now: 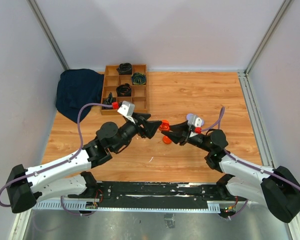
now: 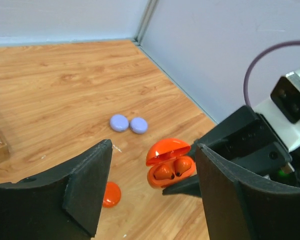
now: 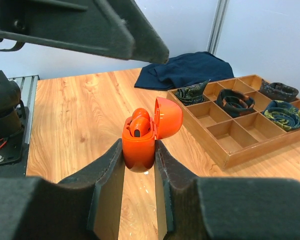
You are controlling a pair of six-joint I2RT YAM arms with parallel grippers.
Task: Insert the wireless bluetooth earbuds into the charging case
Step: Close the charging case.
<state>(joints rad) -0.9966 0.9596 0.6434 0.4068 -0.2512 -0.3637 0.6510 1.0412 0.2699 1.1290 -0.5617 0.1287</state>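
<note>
Two orange earbuds (image 2: 164, 173), seated side by side in the wells of the orange charging case (image 3: 139, 145), stems down, rounded backs showing. Lid (image 2: 167, 149) of the case hinged open and tipped back, the case itself upright and lifted clear of the wooden table (image 1: 200, 95), above its middle. Case body pinched between the two black fingers of the right gripper (image 3: 139, 156), one pad pressed against each side wall, jaws closed tight on it. Facing it from the other side, the left gripper (image 2: 153, 149), fingers spread wide with nothing between them, tips near the case but apart from it in the left wrist view. Below on the table, just under the held case, an orange disc (image 2: 110, 194) lying flat. Farther out, toward the right wall, two lilac discs (image 2: 119, 122) side by side and touching or nearly so. At the far left of the table, a wooden tray (image 3: 236, 139) split into compartments, several of them filled with dark coiled bundles (image 3: 235, 100), too small to name; others bare. Beside the tray's left edge and against the left wall, a crumpled dark blue cloth (image 1: 77, 92). Purple cables looping from both wrists.
</note>
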